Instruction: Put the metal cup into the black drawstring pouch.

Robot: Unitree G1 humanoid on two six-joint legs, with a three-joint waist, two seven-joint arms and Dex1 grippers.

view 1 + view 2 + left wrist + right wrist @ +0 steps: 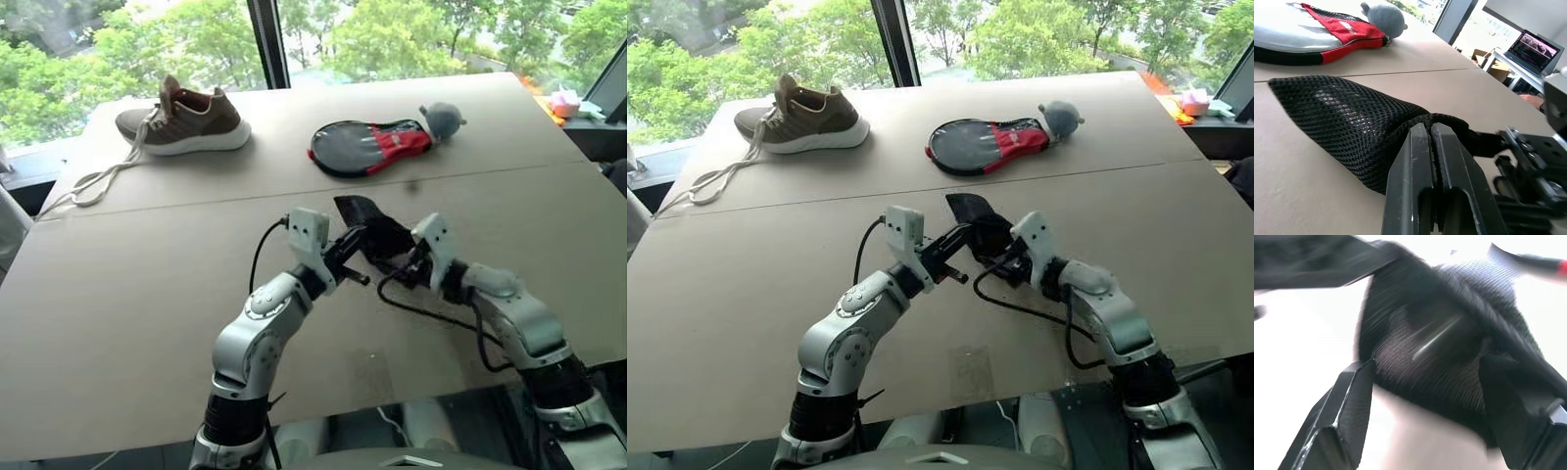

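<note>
Left gripper is pinched tight on the mouth edge of the black pouch, which lies on the table between both arms. Right gripper has its fingers spread wide, pouch just ahead of them — a shiny streak glints through the mesh, likely the cup. Farther back: paddle case, gray plush, shoe.

metal cup blurred glint inside pouch
</note>
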